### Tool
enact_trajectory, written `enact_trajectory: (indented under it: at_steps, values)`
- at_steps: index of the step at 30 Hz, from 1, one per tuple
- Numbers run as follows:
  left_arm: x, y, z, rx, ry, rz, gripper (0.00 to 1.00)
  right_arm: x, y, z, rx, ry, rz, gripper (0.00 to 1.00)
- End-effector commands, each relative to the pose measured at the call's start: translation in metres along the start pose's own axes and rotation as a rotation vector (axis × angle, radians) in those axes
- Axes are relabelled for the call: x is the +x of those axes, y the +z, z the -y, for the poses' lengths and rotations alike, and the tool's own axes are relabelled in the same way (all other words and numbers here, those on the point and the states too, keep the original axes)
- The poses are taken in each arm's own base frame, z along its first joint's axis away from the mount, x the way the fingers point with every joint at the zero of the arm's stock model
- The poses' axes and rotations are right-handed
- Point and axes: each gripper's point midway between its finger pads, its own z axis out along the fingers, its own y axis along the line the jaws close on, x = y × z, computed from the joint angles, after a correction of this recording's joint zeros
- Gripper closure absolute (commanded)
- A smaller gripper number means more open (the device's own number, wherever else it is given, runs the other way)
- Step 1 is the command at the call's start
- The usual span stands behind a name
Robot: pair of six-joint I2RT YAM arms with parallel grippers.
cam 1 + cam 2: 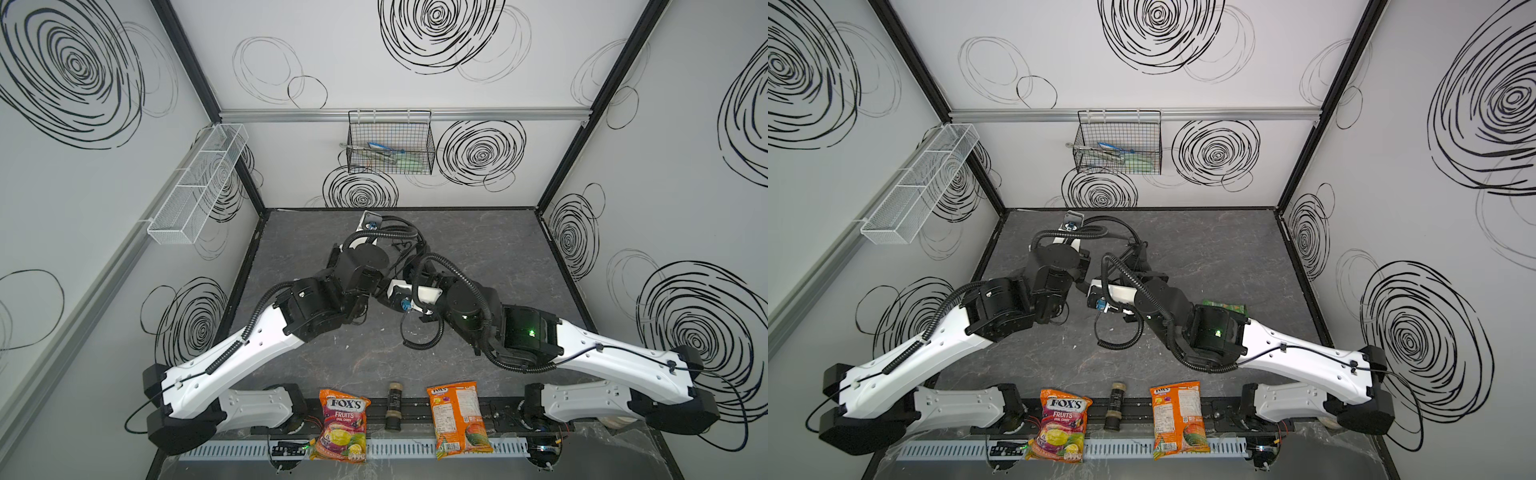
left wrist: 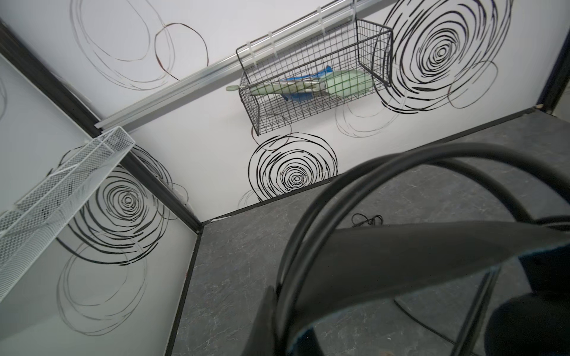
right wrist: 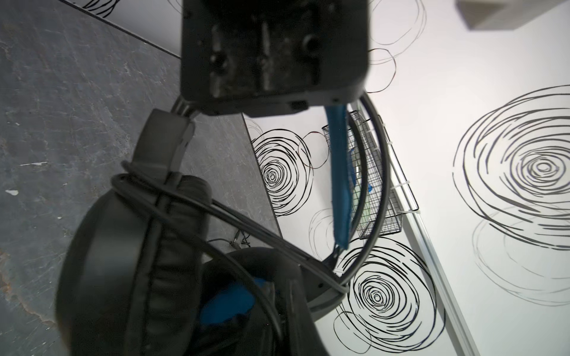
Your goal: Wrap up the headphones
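Black over-ear headphones held up over grey marbled tabletop, wire headband pinched in pressed-together left gripper, likely so earcups hang free for winding. Thin black cable seen looped over earcup. Right gripper obscured; spread cannot be told.

Headphones: matt black, creased leatherette ear pads, a fuzzy blue cloth strap, and smooth, glossy black headband wires. The matt dark grey tabletop is stone-patterned and scuffed. Black metal wire basket. White fine-mesh metal basket. FOX'S candy bag and orange snack bag: shiny, crinkled plastic.
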Motion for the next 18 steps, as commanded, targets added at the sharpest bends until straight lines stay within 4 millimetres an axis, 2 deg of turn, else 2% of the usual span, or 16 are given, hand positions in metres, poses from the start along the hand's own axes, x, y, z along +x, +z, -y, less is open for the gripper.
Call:
enact_trajectory:
  at_steps: [1,5,8,13,18]
  values:
    - [0.006,-0.005,0.002,0.146,-0.106,-0.009,1.00,-0.008,-0.016,0.033,0.120,0.027,0.024,0.86]
    - [0.017,-0.004,0.001,0.175,-0.133,-0.033,1.00,-0.010,-0.017,0.032,0.136,0.013,0.022,0.87]
    - [0.021,-0.005,-0.004,0.173,-0.132,-0.042,1.00,-0.007,-0.021,0.044,0.165,0.075,0.029,0.85]
    - [0.019,-0.017,0.005,0.277,-0.090,-0.005,1.00,0.000,-0.027,0.064,0.180,0.130,0.021,0.81]
    - [0.016,-0.025,-0.002,0.289,-0.060,0.011,1.00,0.011,-0.032,0.074,0.199,0.151,0.012,0.81]
